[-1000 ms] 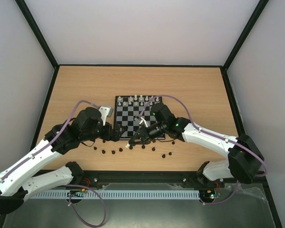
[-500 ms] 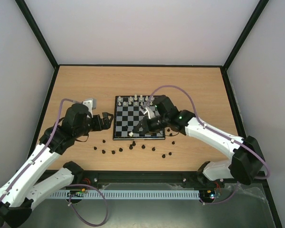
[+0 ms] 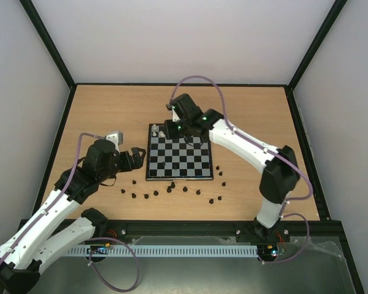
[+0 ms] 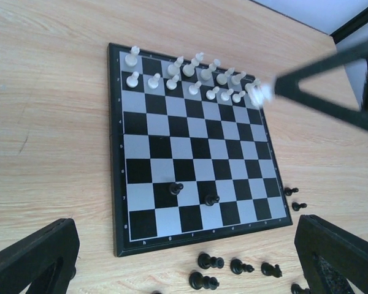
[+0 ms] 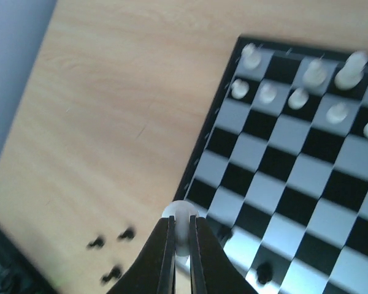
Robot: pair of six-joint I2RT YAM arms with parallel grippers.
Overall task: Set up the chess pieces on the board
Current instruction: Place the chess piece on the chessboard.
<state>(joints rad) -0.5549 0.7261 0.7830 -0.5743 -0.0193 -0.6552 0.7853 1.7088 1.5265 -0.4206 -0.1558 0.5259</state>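
The board (image 3: 185, 163) lies mid-table, with white chess pieces (image 3: 179, 129) along its far two rows. Two black pieces (image 4: 176, 188) stand on the board (image 4: 190, 147) near its front edge. More black pieces (image 3: 172, 190) stand scattered on the table in front of it. My right gripper (image 3: 166, 129) hangs over the board's far-left corner. It is shut on a white piece (image 5: 183, 215), gripped between the fingertips (image 5: 168, 236) above the board's edge (image 5: 203, 153). My left gripper (image 3: 135, 157) hovers left of the board, open and holding nothing, its fingers (image 4: 40, 257) wide apart.
A few black pieces (image 3: 219, 169) stand just right of the board. Several more (image 4: 209, 262) stand upright on the wood near its front edge. Dark frame rails border the table, and both arm bases sit at the near edge.
My right arm has swung from the board's near edge to its far-left corner, carrying the white piece. My left arm has pulled back to the left of the board.
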